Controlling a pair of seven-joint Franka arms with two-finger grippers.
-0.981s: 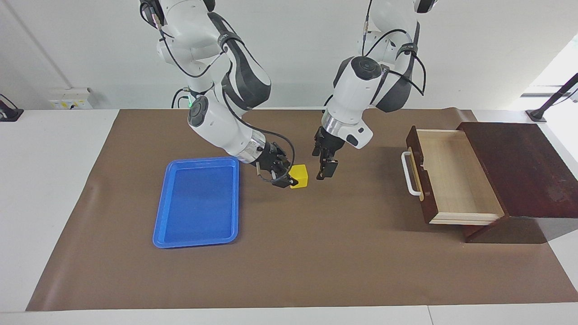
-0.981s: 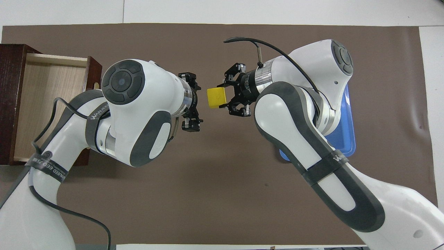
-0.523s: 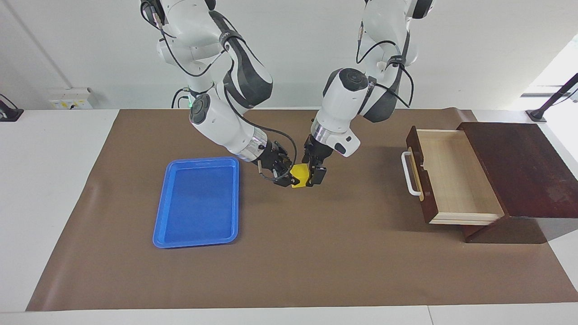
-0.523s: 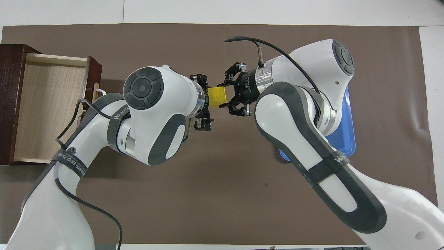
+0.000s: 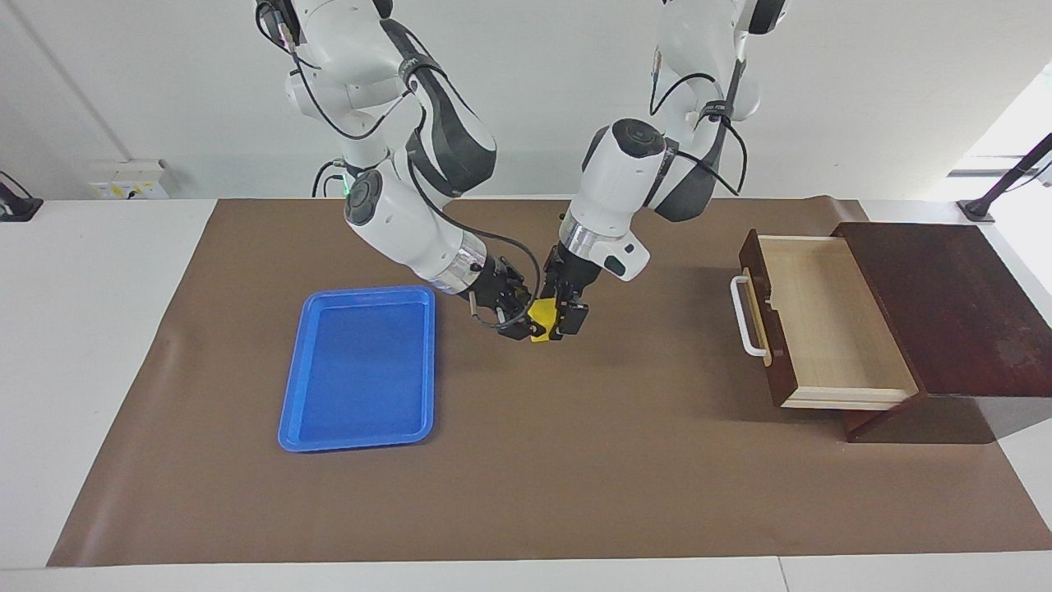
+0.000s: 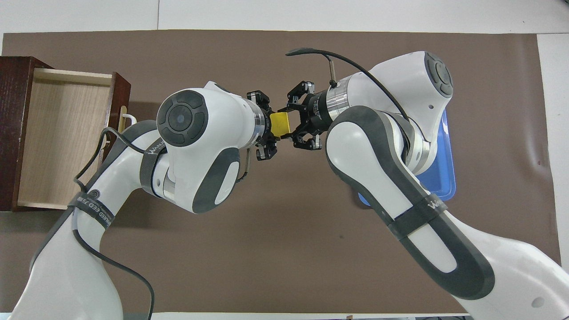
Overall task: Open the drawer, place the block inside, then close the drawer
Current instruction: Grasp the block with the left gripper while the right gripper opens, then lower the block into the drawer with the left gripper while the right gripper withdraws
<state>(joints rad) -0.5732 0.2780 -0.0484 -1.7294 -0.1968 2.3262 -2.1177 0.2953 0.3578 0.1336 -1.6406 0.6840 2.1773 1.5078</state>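
The yellow block (image 5: 542,320) hangs well above the brown mat, between the blue tray and the drawer. My right gripper (image 5: 523,318) is shut on it from the tray's side. My left gripper (image 5: 567,320) grips the same block from the drawer's side, shut on it. From overhead, the block (image 6: 280,124) shows between the left gripper (image 6: 267,127) and the right gripper (image 6: 292,125). The drawer (image 5: 826,325) stands pulled out at the left arm's end of the table, its pale inside bare, its white handle (image 5: 745,316) facing the block.
A flat blue tray (image 5: 359,367) lies on the mat (image 5: 575,477) toward the right arm's end, partly under the right arm (image 6: 391,146) in the overhead view. The dark wooden box (image 5: 953,304) holds the drawer.
My left gripper has moved from beside the block onto it and closed on it. The right gripper has kept its hold, and the block has hardly moved.
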